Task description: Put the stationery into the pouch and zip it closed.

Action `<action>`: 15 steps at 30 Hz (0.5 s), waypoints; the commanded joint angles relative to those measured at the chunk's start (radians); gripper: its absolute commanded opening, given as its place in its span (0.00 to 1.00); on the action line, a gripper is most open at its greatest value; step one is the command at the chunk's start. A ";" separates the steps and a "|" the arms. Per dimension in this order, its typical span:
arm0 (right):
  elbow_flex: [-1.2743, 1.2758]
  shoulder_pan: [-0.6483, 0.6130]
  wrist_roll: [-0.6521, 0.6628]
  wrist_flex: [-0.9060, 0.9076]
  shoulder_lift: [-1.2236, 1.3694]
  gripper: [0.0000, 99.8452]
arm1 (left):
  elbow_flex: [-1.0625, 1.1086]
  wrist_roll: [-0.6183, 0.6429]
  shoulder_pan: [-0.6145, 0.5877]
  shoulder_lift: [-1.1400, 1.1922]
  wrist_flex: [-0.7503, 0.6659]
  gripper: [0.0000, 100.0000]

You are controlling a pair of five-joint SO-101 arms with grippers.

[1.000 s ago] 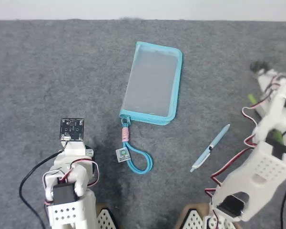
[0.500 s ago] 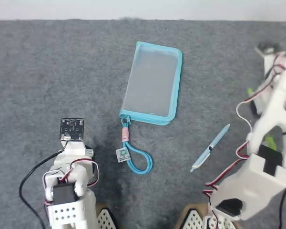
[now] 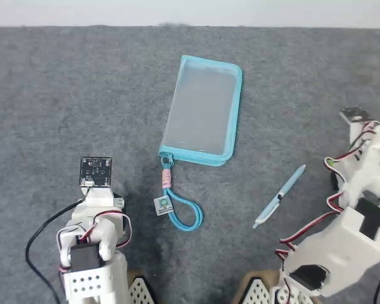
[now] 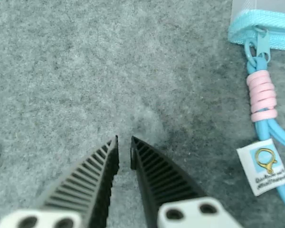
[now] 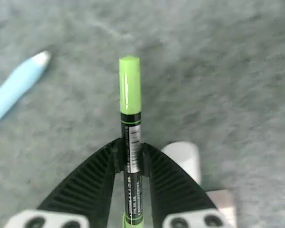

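Stationery is split between the mat and the right arm. A lime-green marker with a black-and-white printed band point(image 5: 129, 109) is clamped by its barrel in the right gripper point(image 5: 131, 159), its capped end reaching out past the fingertips and its rear end cut off at the frame edge. A light-blue plastic pen point(image 3: 280, 196) is seen lying on the grey felt mat point(image 3: 63, 95), ahead of that gripper and on its pouch side, apart from the marker. A white rounded part point(image 5: 181, 154) beside one finger cannot be identified.

A rectangular light-blue zip pouch with a translucent front point(image 3: 202, 111) is laid flat, ahead of the left gripper point(image 4: 124, 152) and off toward the other arm. Whether its zip is open cannot be told. A blue cord strap with pink wrapping point(image 4: 262, 95) and a small square tag point(image 4: 262, 166) trails from its zip pull point(image 4: 262, 42) toward the arms. The left gripper is held all but closed above bare felt, with nothing between its fingers.
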 commanded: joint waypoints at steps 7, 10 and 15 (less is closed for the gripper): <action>-0.278 0.127 0.012 -0.030 0.186 0.01 | -0.007 0.005 -0.003 -0.021 0.003 0.05; -0.407 0.134 0.012 0.050 0.254 0.01 | -0.007 0.005 -0.003 -0.021 0.003 0.05; -0.566 0.148 -0.026 0.214 0.271 0.09 | -0.007 0.005 -0.003 -0.021 0.003 0.05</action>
